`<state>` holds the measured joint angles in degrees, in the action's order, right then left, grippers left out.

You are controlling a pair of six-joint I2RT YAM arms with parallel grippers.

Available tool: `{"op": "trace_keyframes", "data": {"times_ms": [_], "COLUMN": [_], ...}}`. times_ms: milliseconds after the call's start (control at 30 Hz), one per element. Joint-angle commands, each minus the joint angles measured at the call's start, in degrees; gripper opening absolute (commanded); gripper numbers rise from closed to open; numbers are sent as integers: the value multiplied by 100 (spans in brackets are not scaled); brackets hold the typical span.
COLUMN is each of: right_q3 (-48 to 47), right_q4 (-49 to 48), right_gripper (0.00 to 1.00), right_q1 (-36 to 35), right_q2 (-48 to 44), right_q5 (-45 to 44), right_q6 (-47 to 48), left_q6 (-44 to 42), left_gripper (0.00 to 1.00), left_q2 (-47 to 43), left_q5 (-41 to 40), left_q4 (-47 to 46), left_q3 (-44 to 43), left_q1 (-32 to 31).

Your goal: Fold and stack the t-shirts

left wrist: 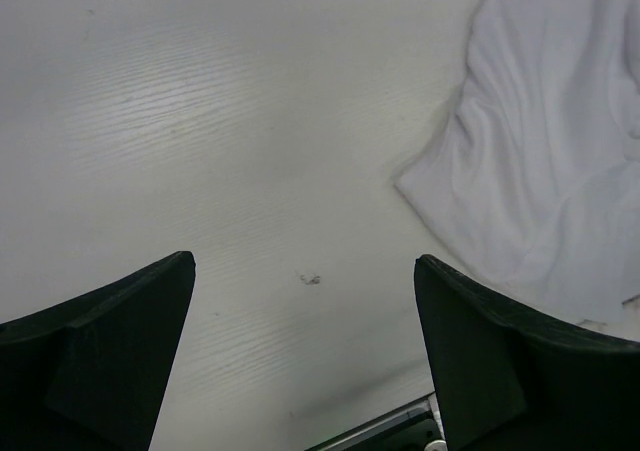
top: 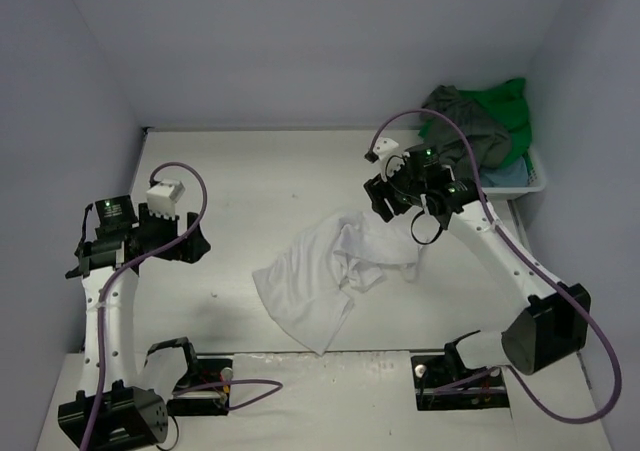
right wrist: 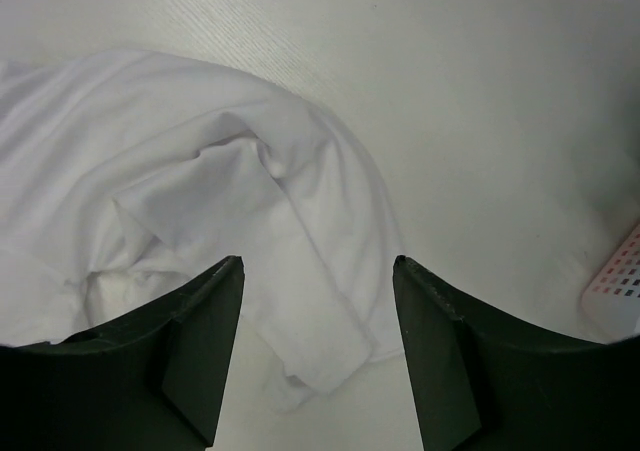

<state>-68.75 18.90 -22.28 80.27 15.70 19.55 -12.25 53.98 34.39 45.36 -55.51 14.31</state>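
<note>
Your right arm rises from its base at the near right. Its elbow is pushed out toward the right wall and the forearm angles back in over the surface (top: 250,171). Your right tool (top: 383,199) hangs over the far right part of the white t-shirt (top: 318,271), tipped downward. In the wrist view its fingers (right wrist: 190,361) stand wide apart and released, with nothing clamped between them. Rumpled cloth lies below the gap. Whether the tips touch the cloth you cannot tell.

The white t-shirt lies crumpled in the middle of the surface. It is bunched up at its far right, and a flatter part trails toward the near edge.

Your left arm stands up from its base at the near left, bent at the wrist. The left tool (top: 192,243) points right toward the shirt and sits well apart from it. Its jaws are spread fully and hold nothing. Bare surface lies beneath them, and the shirt's edge shows at the upper right of that wrist view.

In the far right corner sits the white plastic basket (top: 538,179). A dark grey-olive shirt (top: 455,111) and a bright green shirt (top: 508,106) are heaped in it, with a light blue shirt (top: 505,176) under them.
</note>
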Motion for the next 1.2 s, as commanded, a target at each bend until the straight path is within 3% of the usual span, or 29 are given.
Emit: {"op": "trace_keyframes", "data": {"times_ms": [0, 133, 233, 367, 500, 633, 933, 1167], "right_q3": [-130, 151, 274, 292, 187, -23, -437, -508], "right_q4": [439, 484, 475, 448, 431, 413, 378, 378], "right_gripper": [58, 59, 59, 59, 59, 59, 59, 59], "right_q1": [-92, -92, -83, -75, -31, 373, 2437, 3019], "right_q2": [-494, -837, -864, -724, -583, -530, -284, -29], "right_q5": [196, -84, -199, -173, -392, -349, -50, 222], "right_q6": [223, 400, 322, 128, 14, -179, -373, -347], "left_q6": [-304, -558, -586, -796, -884, -919, -1016, -884], "left_gripper": [84, 84, 84, 84, 84, 82, 81, 79], "left_q2": [-10, 419, 867, 1509, 2089, 2660, 3145, 3488], "left_q5": [1207, 957, 368, 279, -327, -818, -1207, -1523], "left_q4": [297, 779, 1079, 1334, 1291, 879, -676, -1591], "left_q3": [-364, -996, -1417, -1744, -1902, -1903, -1675, -1428], "left_q1": [-137, -1339, -2930, -3758, -4838, -5357, -6246, -7028]}}
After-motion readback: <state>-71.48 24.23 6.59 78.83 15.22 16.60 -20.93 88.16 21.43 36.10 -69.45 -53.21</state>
